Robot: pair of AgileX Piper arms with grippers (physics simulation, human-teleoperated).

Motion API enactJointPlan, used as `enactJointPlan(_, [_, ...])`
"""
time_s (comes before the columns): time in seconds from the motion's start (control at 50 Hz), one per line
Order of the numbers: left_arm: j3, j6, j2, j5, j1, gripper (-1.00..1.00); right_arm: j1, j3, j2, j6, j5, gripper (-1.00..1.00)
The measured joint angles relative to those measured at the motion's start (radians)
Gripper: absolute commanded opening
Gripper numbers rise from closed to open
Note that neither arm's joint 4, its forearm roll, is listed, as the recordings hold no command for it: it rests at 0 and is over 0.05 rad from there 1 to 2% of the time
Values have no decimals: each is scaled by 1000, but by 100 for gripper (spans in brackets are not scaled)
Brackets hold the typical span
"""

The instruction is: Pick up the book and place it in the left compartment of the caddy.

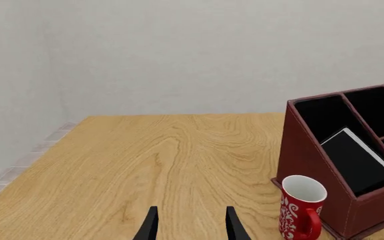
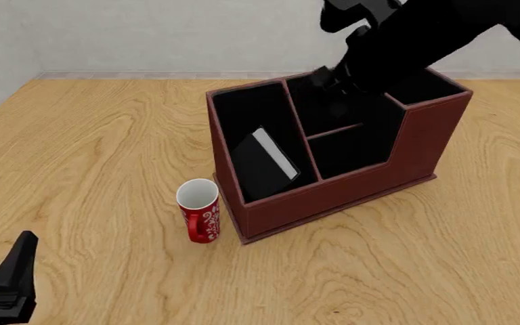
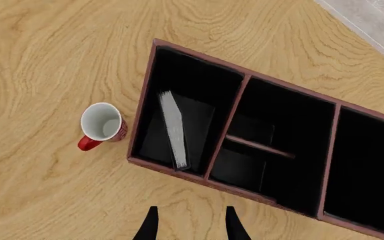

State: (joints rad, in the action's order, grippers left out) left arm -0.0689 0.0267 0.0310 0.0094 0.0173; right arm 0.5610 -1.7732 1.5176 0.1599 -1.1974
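The black book (image 2: 267,162) with white page edges leans tilted inside the caddy's left compartment (image 2: 242,115). It also shows in the left wrist view (image 1: 355,157) and in the right wrist view (image 3: 174,129). The reddish-brown caddy (image 2: 332,196) stands mid-table. My right gripper (image 3: 192,209) is open and empty, held above the caddy. The right arm (image 2: 405,40) hangs over the caddy's far side. My left gripper (image 1: 192,209) is open and empty, low at the table's near left (image 2: 14,274), well apart from the caddy (image 1: 305,155).
A red mug (image 2: 198,210) with a white pattern stands upright on the wooden table just left of the caddy's front corner. It also shows in the left wrist view (image 1: 301,207) and the right wrist view (image 3: 102,126). A grey wall runs behind the table.
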Motion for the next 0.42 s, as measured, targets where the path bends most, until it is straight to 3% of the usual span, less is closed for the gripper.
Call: enactJointPlan(0.42, [-51, 31, 9, 33, -32, 100, 41, 87, -224, -129, 0, 100])
